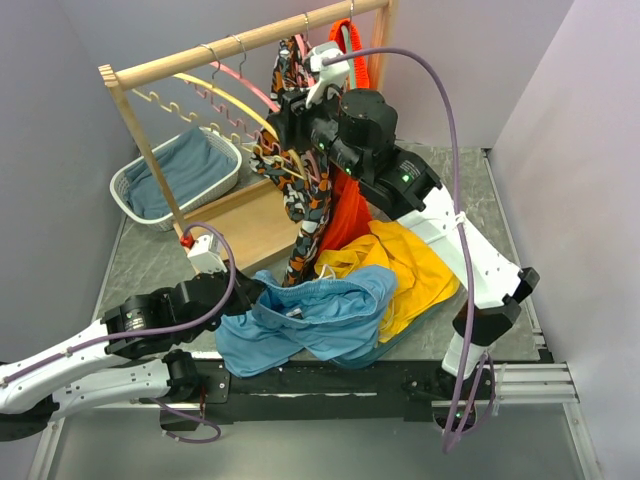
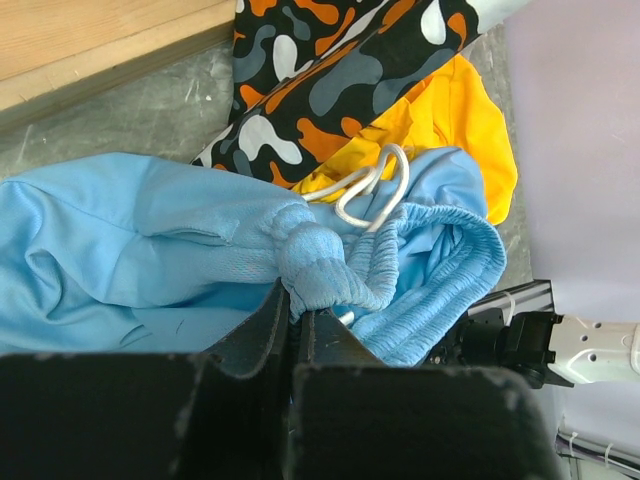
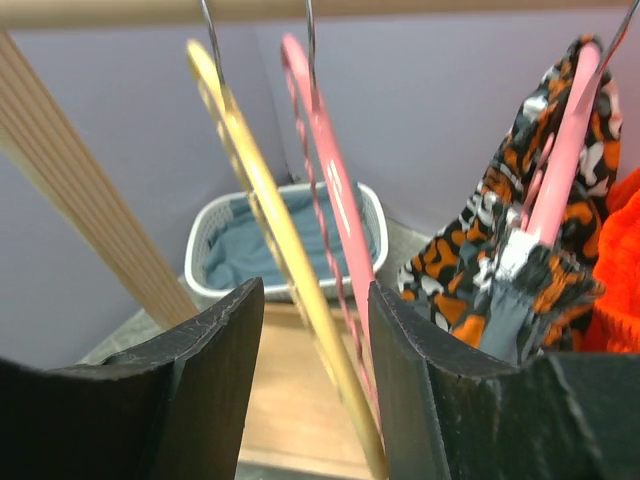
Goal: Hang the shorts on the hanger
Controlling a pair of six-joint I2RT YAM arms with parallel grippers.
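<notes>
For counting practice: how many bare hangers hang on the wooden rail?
2: thin yellow arched hanger leftmost, thin pink arched hanger beside it; garments may hide others.

1. A grey mottled table (image 1: 145, 270) carries everything.
2. A wooden base board (image 1: 245, 225) lies toward its back, with a white basket (image 1: 205, 192) just left of it.
3. Light blue shorts (image 1: 320, 315) lie crumpled at the near edge, overlapping a yellow garment (image 1: 425, 265) on their right.

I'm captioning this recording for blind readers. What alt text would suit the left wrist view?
The left gripper is shut on a bunched piece of the waistband of the light blue shorts, whose white drawstring loops just above the grip. Beyond are a camouflage-patterned garment and a yellow garment, with the grey table showing at upper left.
</notes>
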